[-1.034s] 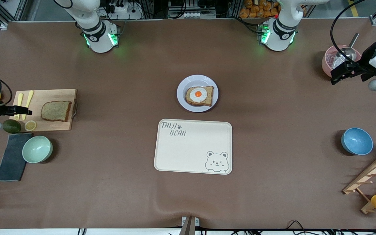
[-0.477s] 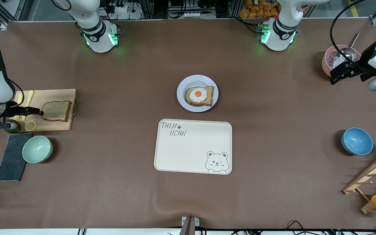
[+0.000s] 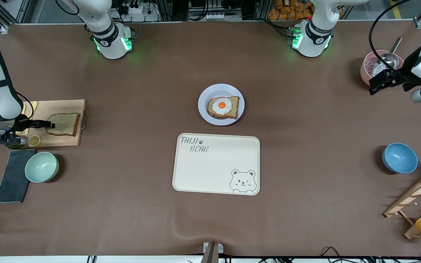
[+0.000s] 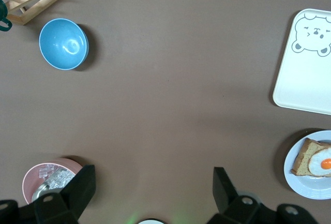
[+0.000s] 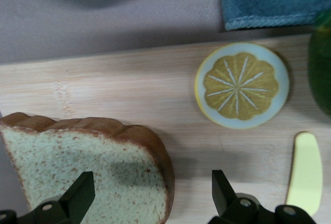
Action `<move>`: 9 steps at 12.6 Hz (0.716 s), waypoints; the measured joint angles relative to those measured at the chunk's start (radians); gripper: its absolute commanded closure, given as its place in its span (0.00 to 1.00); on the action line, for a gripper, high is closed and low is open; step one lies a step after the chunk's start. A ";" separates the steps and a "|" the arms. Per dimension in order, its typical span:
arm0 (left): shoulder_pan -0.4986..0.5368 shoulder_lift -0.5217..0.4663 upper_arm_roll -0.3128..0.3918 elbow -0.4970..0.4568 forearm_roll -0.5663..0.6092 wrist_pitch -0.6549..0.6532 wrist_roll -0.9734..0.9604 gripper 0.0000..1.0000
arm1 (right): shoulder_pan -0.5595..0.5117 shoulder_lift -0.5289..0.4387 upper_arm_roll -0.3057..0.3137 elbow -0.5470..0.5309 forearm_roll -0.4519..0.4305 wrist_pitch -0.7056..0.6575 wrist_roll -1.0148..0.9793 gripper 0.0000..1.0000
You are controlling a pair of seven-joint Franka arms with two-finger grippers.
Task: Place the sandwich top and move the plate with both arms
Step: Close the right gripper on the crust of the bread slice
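Right wrist view is showing the right gripper gaping wide, empty, over the sandwich top lying on the cutting board; soft, light bread probably wants gentle pinching across its crust edges.

The left gripper is waiting open over the pink bowl, holding nothing.

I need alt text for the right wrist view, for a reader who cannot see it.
The open right gripper hovers over a wooden cutting board, above one edge of the sandwich top, a plain wholemeal slice. A lemon slice and a pale yellow utensil also lie on the board.
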 measured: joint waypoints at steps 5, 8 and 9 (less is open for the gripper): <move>0.000 0.001 0.000 0.000 0.000 0.001 0.000 0.00 | 0.000 0.006 0.002 0.000 0.005 -0.001 -0.026 1.00; 0.000 0.002 0.000 -0.001 0.000 0.001 0.000 0.00 | 0.000 0.004 0.008 0.001 0.013 -0.010 -0.050 1.00; 0.000 0.002 0.000 -0.001 0.000 0.001 0.000 0.00 | 0.000 0.004 0.008 0.001 0.013 -0.010 -0.063 1.00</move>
